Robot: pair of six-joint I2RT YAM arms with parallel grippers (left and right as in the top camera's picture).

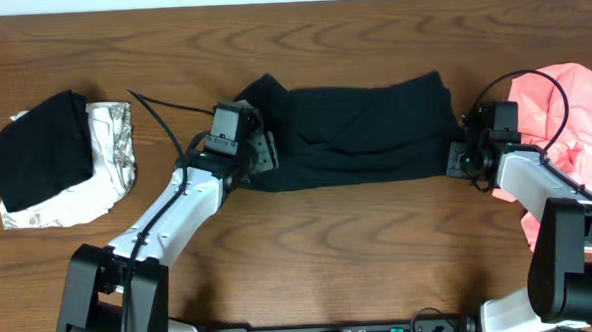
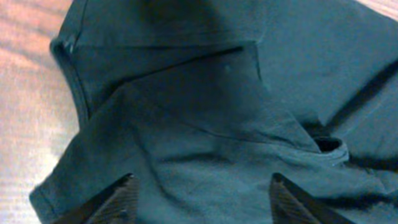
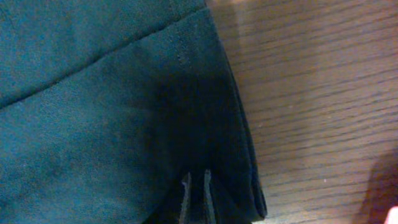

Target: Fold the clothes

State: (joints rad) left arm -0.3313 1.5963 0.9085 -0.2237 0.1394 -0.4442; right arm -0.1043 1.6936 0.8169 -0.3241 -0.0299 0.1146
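Note:
A plain black T-shirt [image 1: 364, 128] lies folded into a long band across the middle of the table. My left gripper [image 1: 262, 152] is at its left end. In the left wrist view its fingers [image 2: 202, 190] are spread wide over the fabric [image 2: 205, 118], near the collar, and hold nothing. My right gripper [image 1: 458, 159] is at the shirt's right end. In the right wrist view its fingers [image 3: 196, 193] are pinched close together on the shirt's edge [image 3: 124, 106].
A salmon-pink garment [image 1: 574, 124] lies bunched at the right edge, under the right arm. At the far left a folded black garment [image 1: 40, 147] rests on a white-grey patterned one [image 1: 116, 159]. Bare wood [image 3: 323, 93] surrounds the shirt.

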